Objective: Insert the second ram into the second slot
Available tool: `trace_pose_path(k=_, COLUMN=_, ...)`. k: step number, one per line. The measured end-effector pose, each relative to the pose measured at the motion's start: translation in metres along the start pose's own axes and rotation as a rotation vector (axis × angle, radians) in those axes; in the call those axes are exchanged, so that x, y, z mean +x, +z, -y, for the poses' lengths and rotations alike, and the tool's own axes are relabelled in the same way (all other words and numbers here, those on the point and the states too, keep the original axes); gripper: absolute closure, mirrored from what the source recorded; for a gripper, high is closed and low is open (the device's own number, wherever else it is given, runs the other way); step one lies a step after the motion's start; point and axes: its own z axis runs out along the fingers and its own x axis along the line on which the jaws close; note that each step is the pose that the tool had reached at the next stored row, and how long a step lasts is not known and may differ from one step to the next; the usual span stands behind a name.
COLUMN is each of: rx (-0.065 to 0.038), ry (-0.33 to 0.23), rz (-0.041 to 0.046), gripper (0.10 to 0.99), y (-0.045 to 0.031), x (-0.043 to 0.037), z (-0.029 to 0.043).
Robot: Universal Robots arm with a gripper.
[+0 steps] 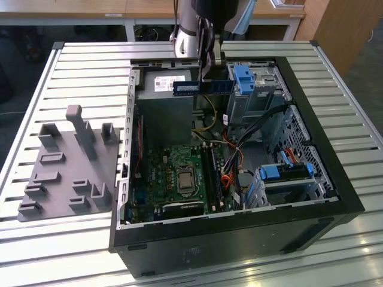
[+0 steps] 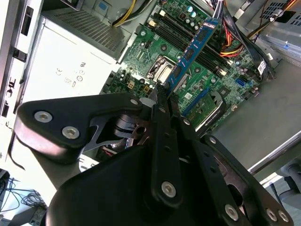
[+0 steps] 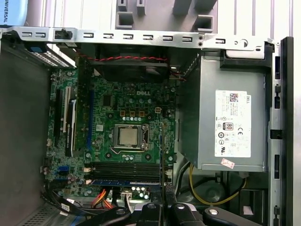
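The open computer case (image 1: 335,197) lies on the slatted table (image 1: 84,66). Above its power supply (image 1: 164,101) hangs the gripper (image 1: 209,63), jaws closed on the thin second ram (image 1: 203,86). The stick is in the air, well apart from the memory slots (image 3: 124,168). I think it may swivel in so narrow a grip and meet the slot crooked, or catch the orange cables (image 1: 226,178) near the slots. A grey fixture tray (image 1: 66,173) rests beside the case.

Blue second ram (image 2: 194,48), green motherboard (image 3: 123,104), black case (image 1: 239,242).
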Motion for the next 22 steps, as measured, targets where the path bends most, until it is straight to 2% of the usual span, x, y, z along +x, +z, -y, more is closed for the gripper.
trace_pose_path(k=22, rx=0.0, ry=0.0, rz=-0.0001, gripper=0.945, y=-0.0001, x=0.0052, z=-0.0001)
